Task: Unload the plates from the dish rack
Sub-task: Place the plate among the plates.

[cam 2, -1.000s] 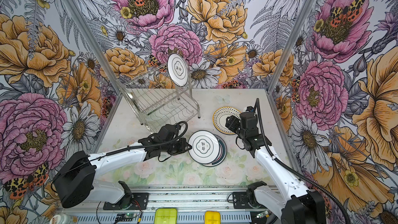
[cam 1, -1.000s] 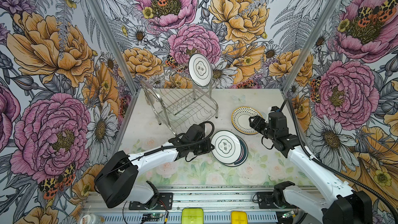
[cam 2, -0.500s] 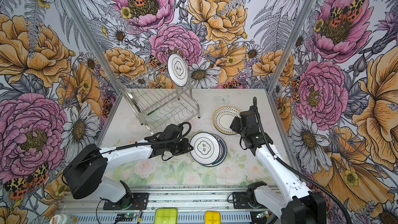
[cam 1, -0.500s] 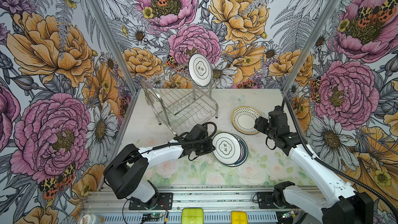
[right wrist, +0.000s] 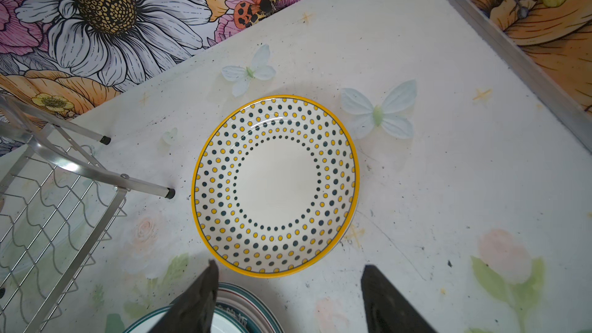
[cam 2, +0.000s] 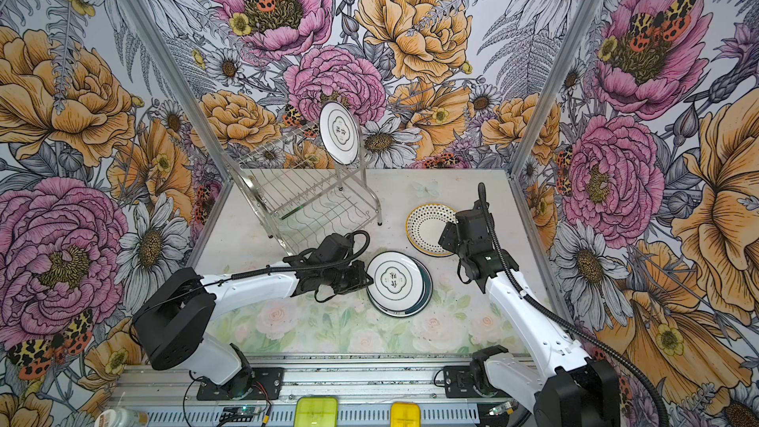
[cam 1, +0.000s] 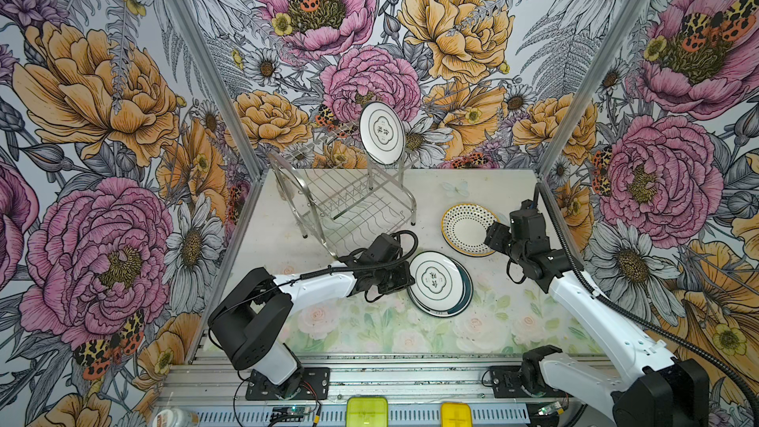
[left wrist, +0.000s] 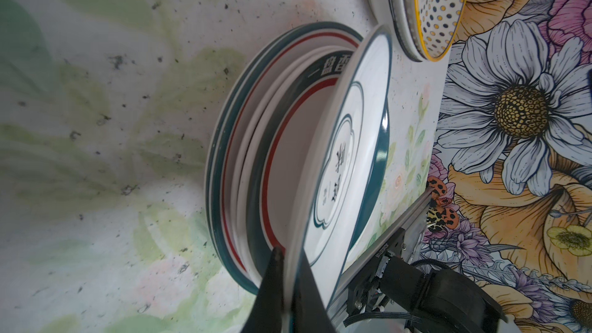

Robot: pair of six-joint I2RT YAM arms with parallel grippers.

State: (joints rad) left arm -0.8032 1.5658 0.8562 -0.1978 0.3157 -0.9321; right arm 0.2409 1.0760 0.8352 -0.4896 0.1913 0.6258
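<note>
One white plate [cam 1: 382,133] [cam 2: 340,133] stands upright on the top tier of the steel dish rack [cam 1: 349,203] [cam 2: 312,199] [right wrist: 48,193]. My left gripper [cam 1: 406,279] [cam 2: 367,279] [left wrist: 290,257] is shut on the rim of a white plate with a teal line [left wrist: 349,155]. It holds this plate tilted over a stack of teal-and-red banded plates [cam 1: 441,283] [cam 2: 398,283] [left wrist: 243,142] [right wrist: 243,302]. A yellow-rimmed dotted plate [cam 1: 466,227] [cam 2: 427,227] [right wrist: 275,184] [left wrist: 439,4] lies flat on other plates to the right. My right gripper [cam 1: 491,236] [cam 2: 445,238] [right wrist: 290,267] is open beside its near edge, holding nothing.
The rack's lower tier holds no plates. Its feet stand close to the dotted plate. Flowered walls with metal corner posts [cam 1: 575,108] close in the left, back and right. A metal rail [cam 1: 369,379] runs along the front.
My left arm has reached a little further right, carrying the white plate over the stack. The right gripper has barely shifted and stays open.
</note>
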